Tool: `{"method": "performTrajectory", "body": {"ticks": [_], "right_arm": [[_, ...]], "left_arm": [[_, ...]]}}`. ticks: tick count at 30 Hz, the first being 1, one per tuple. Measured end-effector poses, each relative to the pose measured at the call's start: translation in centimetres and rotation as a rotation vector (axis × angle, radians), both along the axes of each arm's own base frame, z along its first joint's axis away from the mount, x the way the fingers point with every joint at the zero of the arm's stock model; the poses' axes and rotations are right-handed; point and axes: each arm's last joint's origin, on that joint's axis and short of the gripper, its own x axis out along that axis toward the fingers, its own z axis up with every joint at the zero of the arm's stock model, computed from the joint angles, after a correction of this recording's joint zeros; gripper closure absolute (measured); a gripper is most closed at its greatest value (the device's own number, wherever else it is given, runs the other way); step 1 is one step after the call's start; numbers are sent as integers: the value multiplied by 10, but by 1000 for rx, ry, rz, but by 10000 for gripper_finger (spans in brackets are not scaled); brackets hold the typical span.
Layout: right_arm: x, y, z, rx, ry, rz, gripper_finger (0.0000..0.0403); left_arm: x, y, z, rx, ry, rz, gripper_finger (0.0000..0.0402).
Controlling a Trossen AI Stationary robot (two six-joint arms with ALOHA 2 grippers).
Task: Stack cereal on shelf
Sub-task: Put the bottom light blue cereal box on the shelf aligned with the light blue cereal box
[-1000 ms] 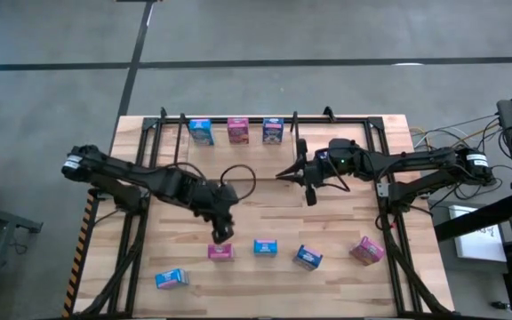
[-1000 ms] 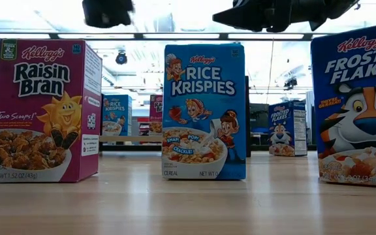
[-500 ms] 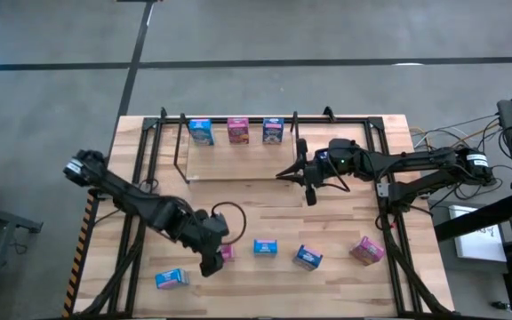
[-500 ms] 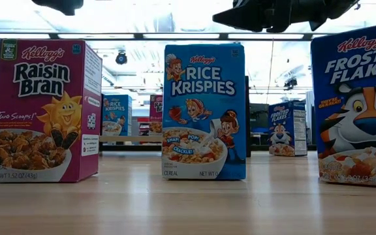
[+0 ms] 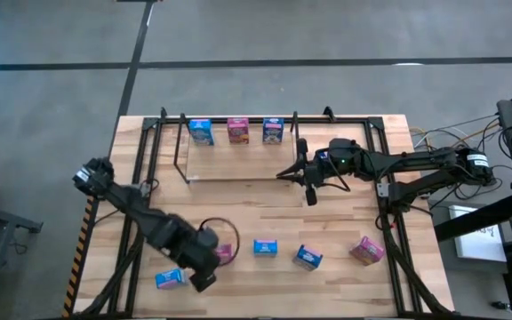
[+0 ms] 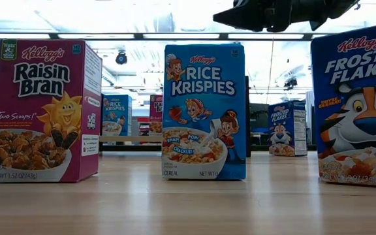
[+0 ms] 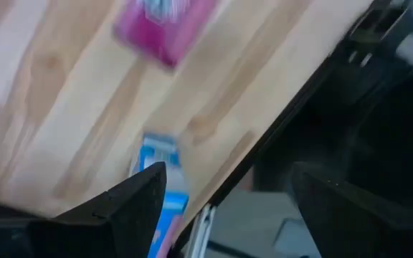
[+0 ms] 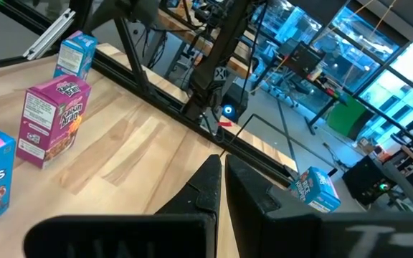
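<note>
Three cereal boxes stand on the shelf (image 5: 185,160) at the far edge: blue (image 5: 200,132), pink (image 5: 237,131), blue (image 5: 273,132). Along the near side stand a pink box (image 5: 226,253), two blue ones (image 5: 266,247) (image 5: 308,258) and another pink one (image 5: 367,251). A blue box (image 5: 172,278) lies flat at the near left. My left gripper (image 5: 204,278) hangs open, pointing down, between that flat blue box (image 7: 160,161) and the pink box (image 7: 163,25), and holds nothing. My right gripper (image 5: 284,172) is shut and level above the table's middle, fingers (image 8: 221,179) empty.
Slanted black support frames (image 5: 132,231) (image 5: 389,222) run along both table sides. The table's near edge (image 7: 264,136) lies close to my left gripper. In the low view the near boxes (image 6: 41,111) (image 6: 204,111) (image 6: 358,104) stand upright on bare wood.
My left gripper has swung from above the near pink box toward the table's near left corner, turning as it went, and now hangs beside the flat blue box. It has left the low view's top edge. The pink box stands where it was.
</note>
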Motion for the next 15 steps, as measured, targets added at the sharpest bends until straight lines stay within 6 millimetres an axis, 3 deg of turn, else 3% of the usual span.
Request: {"method": "performTrajectory", "body": {"ticks": [9,15], "right_arm": [[0,0,0,11,5,-1,390],[0,0,0,37,1,-5,390]], "left_arm": [[-41,-52,-19,70,154,-62,121],[-56,-67,-27,127,173,-108,121]]}}
